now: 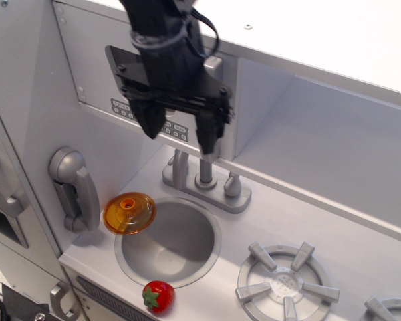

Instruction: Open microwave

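The microwave (87,60) is a grey compartment at the upper left, its door shut. My black arm hides its window and most of its vertical handle (214,63). Part of the button row (123,109) shows below the arm. My gripper (180,134) hangs open in front of the door. Its left finger (151,122) is over the buttons and its right finger (208,137) is over the lower part of the handle. I cannot tell whether a finger touches the handle.
A grey faucet (204,180) stands under the gripper, above the round sink (167,241). An orange lid (129,212) rests at the sink's left rim and a toy strawberry (158,295) at the front. A grey phone handset (73,188) hangs on the left wall. A burner (286,281) is on the right.
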Controlling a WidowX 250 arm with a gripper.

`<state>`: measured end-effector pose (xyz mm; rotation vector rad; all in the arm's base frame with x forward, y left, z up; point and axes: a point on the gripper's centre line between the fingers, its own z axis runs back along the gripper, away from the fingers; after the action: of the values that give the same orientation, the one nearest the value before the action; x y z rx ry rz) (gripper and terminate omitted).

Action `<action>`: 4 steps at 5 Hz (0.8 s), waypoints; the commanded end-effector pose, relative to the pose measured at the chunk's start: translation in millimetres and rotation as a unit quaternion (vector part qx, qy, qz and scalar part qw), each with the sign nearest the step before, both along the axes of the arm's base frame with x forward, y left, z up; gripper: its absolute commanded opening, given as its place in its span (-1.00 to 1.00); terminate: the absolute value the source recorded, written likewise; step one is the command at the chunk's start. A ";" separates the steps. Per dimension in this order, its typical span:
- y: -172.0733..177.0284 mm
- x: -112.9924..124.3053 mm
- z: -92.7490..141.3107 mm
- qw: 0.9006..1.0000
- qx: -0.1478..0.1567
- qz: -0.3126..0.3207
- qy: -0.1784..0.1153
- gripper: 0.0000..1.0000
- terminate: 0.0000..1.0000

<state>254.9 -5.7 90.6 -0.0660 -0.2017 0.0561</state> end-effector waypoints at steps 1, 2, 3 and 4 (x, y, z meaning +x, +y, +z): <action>-15.4 22.0 8.2 0.998 0.001 -0.008 -0.063 1.00 -1.00; -12.8 31.6 12.7 0.995 0.015 -0.003 -0.097 1.00 -1.00; -6.8 44.5 19.7 0.994 0.013 0.011 -0.108 1.00 -1.00; -4.6 49.8 17.4 0.994 0.018 0.025 -0.108 -1.00 -1.00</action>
<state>300.6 -11.1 94.1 -0.0312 -0.3762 0.0909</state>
